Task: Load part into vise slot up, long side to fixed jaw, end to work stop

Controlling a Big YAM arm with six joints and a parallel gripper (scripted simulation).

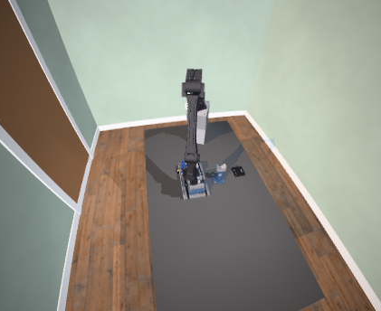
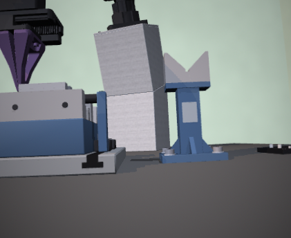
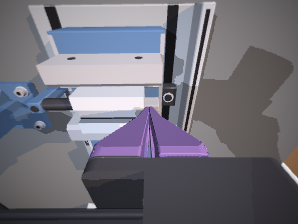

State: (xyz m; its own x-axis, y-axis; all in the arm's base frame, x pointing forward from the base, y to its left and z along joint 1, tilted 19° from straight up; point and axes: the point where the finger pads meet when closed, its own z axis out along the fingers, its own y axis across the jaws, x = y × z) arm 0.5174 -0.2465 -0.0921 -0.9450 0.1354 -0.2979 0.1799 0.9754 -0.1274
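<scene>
The vise [image 1: 195, 189] [image 2: 49, 164] [image 3: 192, 55] stands on the dark mat, with a grey jaw [image 2: 39, 104] [image 3: 100, 70] on a blue base. The part, a pale block [image 2: 43, 86] [image 3: 107, 97], lies between the jaws and shows just above the grey jaw. In the wrist view its left end is next to the black work stop [image 3: 169, 97]. My gripper [image 1: 192, 174] [image 2: 18, 86] [image 3: 149, 112] is shut with its purple fingers pressed together and nothing between them. The tips are down at the part's top, near the end away from the work stop. I cannot tell whether the slot faces up.
The blue V-block [image 1: 218, 174] [image 2: 187, 74] stands right of the vise. The black infeed plate [image 1: 238, 172] [image 2: 280, 149] lies further right with no block on it. The work stop's blue bracket [image 3: 20, 107] and rod [image 3: 55, 103] are beside the vise. My white pedestal [image 2: 132, 86] stands behind.
</scene>
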